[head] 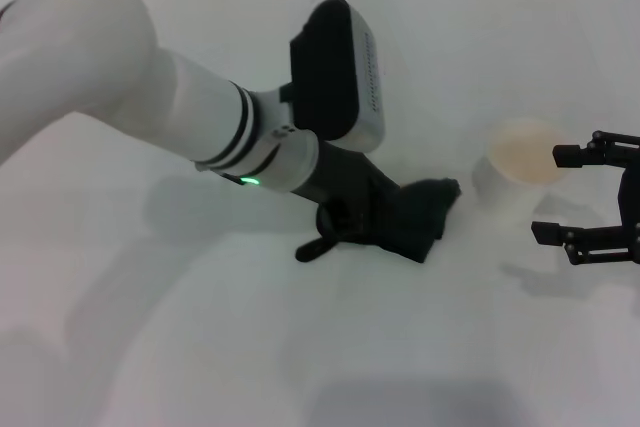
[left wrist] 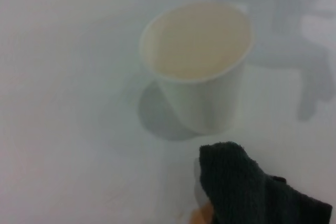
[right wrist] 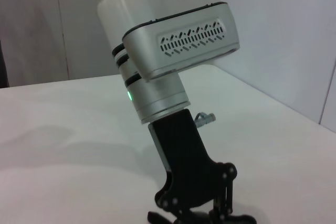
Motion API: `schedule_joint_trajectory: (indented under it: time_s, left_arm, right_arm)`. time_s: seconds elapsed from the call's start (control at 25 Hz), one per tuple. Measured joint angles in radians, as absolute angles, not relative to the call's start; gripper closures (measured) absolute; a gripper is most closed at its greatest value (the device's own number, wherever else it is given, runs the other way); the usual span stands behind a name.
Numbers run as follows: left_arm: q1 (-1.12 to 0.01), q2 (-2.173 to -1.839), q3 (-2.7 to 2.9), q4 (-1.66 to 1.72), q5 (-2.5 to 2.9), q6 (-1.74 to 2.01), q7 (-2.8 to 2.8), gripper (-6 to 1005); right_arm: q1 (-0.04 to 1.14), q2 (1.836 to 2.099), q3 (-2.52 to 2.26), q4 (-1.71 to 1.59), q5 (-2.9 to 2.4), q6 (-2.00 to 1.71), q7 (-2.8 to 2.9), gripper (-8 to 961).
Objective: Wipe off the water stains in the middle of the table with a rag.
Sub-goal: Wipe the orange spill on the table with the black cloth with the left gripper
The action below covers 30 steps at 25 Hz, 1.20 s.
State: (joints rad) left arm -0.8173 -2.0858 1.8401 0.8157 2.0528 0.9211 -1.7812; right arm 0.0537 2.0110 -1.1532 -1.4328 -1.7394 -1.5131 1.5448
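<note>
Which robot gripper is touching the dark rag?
The left gripper, in the table's middle, presses on the rag. The right gripper hovers open beside the paper cup.

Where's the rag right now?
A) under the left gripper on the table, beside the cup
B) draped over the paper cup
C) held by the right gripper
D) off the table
A: the rag lies on the table at the left gripper, apart from the paper cup; the right gripper is empty.

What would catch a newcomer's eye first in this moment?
The bulky white left arm reaching to mid-table, its left gripper pressing a dark green-black cloth rag onto the plain white table. Next, the pale paper cup beside the rag, with the open black right gripper next to it at the right edge.
</note>
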Motion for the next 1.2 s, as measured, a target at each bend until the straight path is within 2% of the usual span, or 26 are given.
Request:
schedule_joint_trajectory:
  time_s: [0.44,1.2]
  left_arm:
    - [-0.811,-2.085,1.713,0.811,2.135,0.927,-1.777,932]
    - [-0.809,-2.088,1.811,0.822,2.012,0.972,-1.76,932]
  right_arm:
    - [0.054,2.011,-1.155,-1.428,-1.739,-1.514,1.545,95]
    - [0.054,2.013,-1.16,-1.431,-1.739,-1.514,1.545,95]
